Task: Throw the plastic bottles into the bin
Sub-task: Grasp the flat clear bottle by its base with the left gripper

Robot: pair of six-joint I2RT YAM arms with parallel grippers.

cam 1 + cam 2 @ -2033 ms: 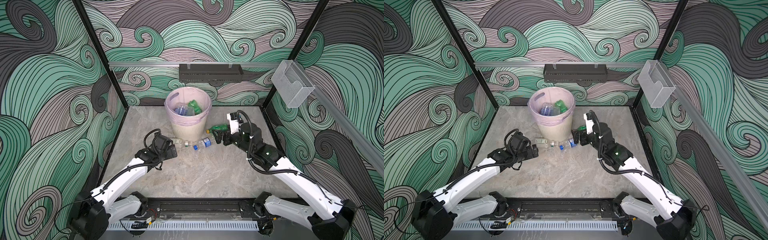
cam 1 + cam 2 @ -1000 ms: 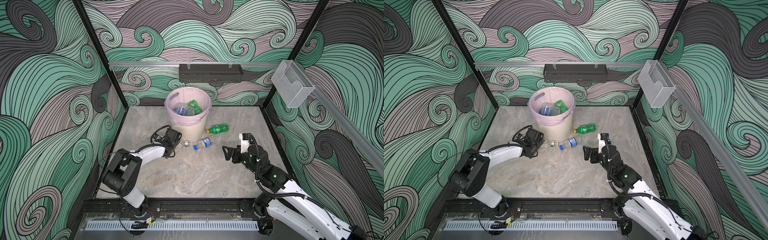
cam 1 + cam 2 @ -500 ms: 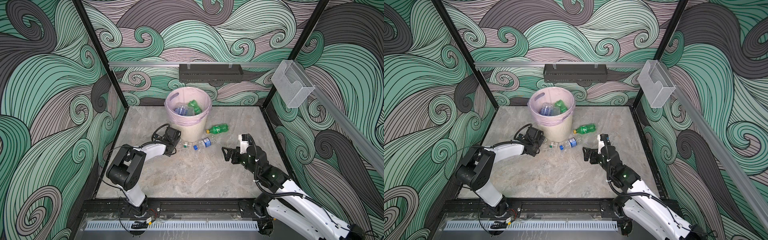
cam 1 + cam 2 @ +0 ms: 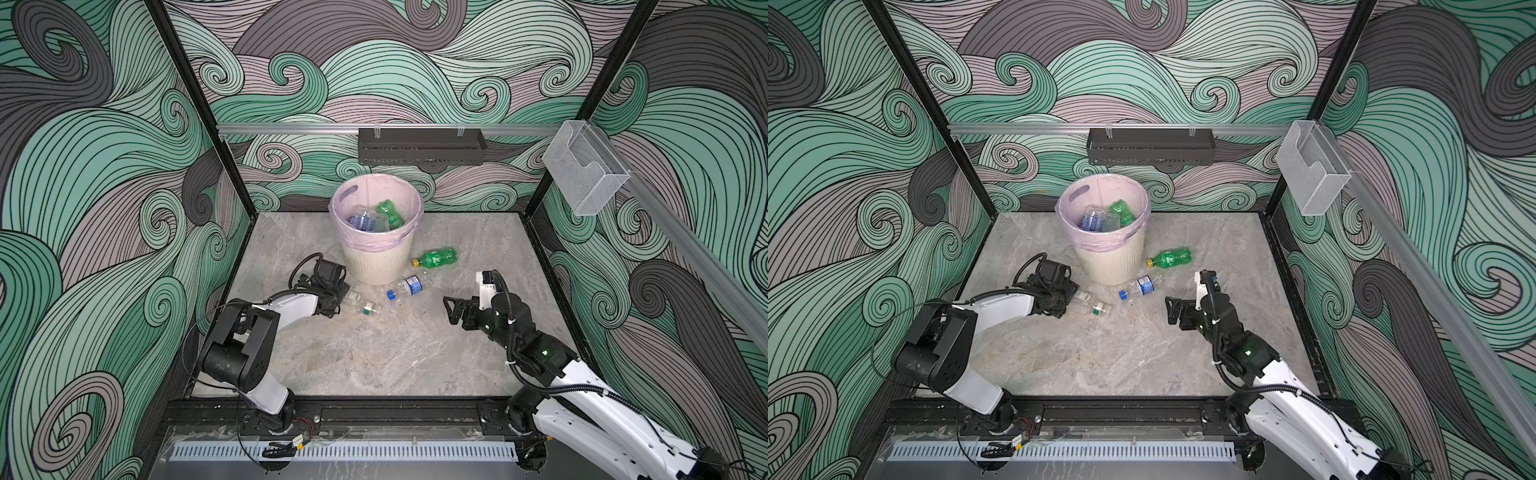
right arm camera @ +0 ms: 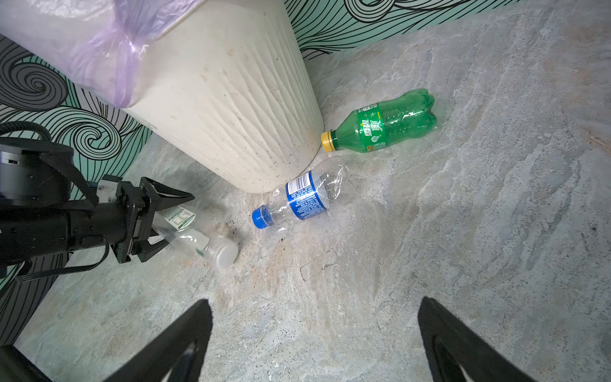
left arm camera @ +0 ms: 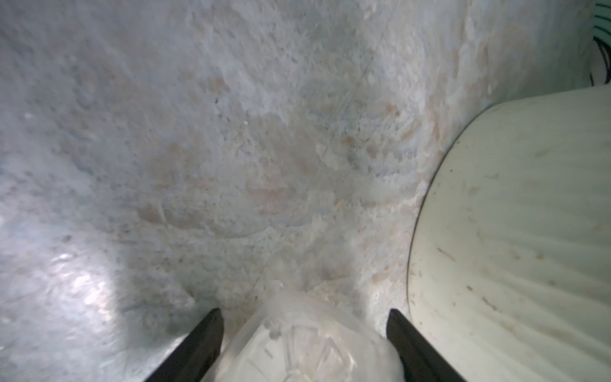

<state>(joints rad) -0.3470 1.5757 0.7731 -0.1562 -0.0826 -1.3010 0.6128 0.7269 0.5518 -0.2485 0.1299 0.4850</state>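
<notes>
L gripper (image 5: 178, 221) jaws straddle base end of clear white-capped plastic bottle (image 5: 201, 243) lying beside round cream ribbed bin (image 4: 376, 262), pinch unconfirmed, presumably for lift to rim; R gripper (image 4: 449, 311) hangs open, empty, facing clear blue-labelled bottle (image 5: 304, 198).

On the table (image 4: 374, 353), three: one green bottle (image 4: 436, 257), one blue-capped clear bottle (image 4: 409, 286), one white-capped clear bottle (image 4: 360, 305). One bin (image 4: 376, 266) at 12 o'clock holds a second green bottle (image 4: 388, 212) and clear bottles (image 4: 363, 220) too jumbled to count.

I see teal-and-grey swirled walls (image 4: 374, 75), a grey marbled desk (image 4: 374, 353), cream ribbed bin (image 4: 376, 268), pink liner (image 4: 365, 243), 1 green yellow-capped bottle (image 4: 437, 256).
</notes>
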